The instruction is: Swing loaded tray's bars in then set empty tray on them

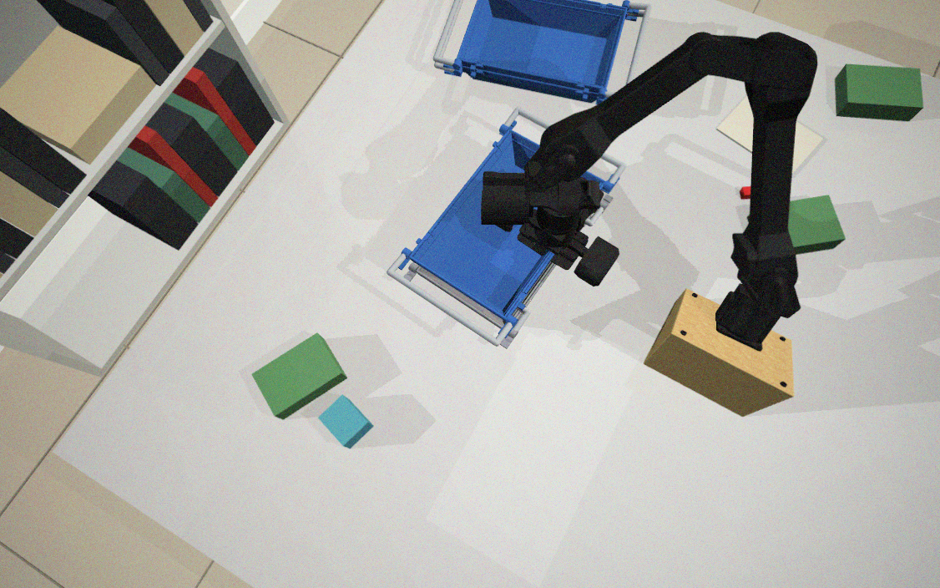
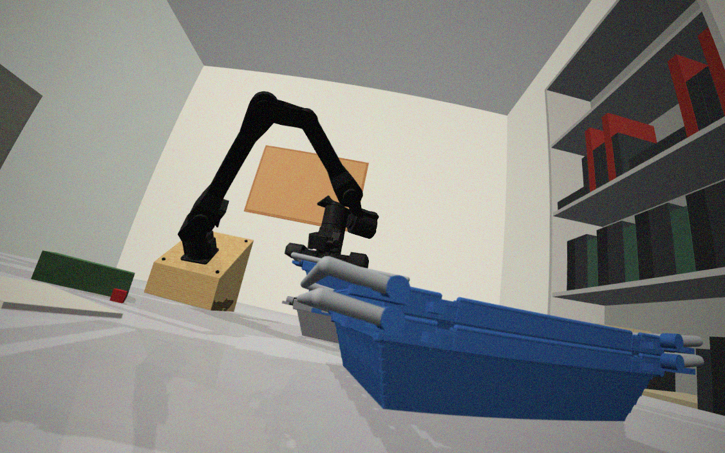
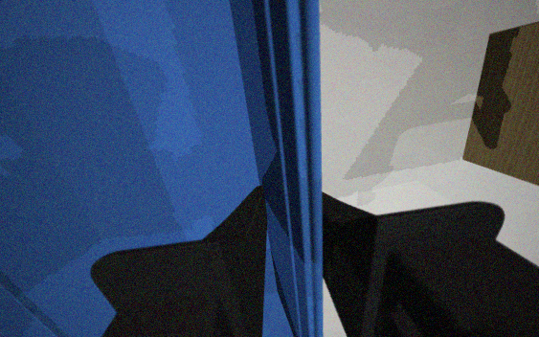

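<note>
My gripper (image 3: 278, 190) (image 1: 553, 251) (image 2: 328, 255) is shut on one long wall of the empty blue tray (image 1: 488, 251) (image 2: 315, 271) (image 3: 128, 144). The blue tray is held over the grey tray (image 1: 459, 297) (image 2: 315, 327), lined up with it and about level. Its own near wire bar (image 1: 444, 308) and far wire bar (image 1: 532, 118) stick out past its ends. The grey tray shows only as a rim strip, small end parts and part of one side. Its load and most of its bars are hidden. Whether the two trays touch cannot be told.
Nested blue trays (image 1: 539, 51) (image 2: 500, 371) stand beyond the held tray. Green blocks (image 1: 298, 373) (image 1: 879, 88) (image 1: 816, 222), a teal block (image 1: 344, 420), a red block (image 1: 745, 192) and a cream plate (image 1: 736, 129) lie around. The arm stands on a wooden base (image 1: 722, 368) (image 2: 185, 287).
</note>
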{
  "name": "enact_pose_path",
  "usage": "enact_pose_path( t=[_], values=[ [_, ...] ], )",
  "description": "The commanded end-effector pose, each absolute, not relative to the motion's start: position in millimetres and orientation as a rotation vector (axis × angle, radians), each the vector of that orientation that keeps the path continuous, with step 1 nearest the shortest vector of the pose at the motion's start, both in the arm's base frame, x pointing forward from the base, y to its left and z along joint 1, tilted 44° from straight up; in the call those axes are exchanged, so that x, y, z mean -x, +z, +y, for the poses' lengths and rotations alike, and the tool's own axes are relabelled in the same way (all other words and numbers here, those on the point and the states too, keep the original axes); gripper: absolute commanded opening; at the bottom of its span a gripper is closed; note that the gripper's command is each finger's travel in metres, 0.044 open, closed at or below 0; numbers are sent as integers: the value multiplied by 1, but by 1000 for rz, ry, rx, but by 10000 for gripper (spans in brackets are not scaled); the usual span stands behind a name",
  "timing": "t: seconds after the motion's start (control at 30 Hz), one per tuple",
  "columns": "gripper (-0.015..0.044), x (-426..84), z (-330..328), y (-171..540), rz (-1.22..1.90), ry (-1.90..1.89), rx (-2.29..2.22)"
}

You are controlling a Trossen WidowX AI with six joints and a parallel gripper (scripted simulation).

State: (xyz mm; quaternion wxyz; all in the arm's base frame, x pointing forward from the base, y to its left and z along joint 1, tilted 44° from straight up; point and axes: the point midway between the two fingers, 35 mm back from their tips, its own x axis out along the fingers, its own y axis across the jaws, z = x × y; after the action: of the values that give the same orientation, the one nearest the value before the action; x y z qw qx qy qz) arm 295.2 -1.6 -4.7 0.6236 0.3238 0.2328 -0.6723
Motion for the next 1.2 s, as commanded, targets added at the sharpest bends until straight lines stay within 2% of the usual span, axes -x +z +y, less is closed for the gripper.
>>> enact_pose_path(
  t=[0.0, 0.33, 1.17],
  values=[
    [0, -292, -7, -6, 541, -1566, -739],
    [0, -292, -7, -6, 541, -1566, -739],
    [367, -292, -7, -6, 541, -1566, -739]
  ],
)
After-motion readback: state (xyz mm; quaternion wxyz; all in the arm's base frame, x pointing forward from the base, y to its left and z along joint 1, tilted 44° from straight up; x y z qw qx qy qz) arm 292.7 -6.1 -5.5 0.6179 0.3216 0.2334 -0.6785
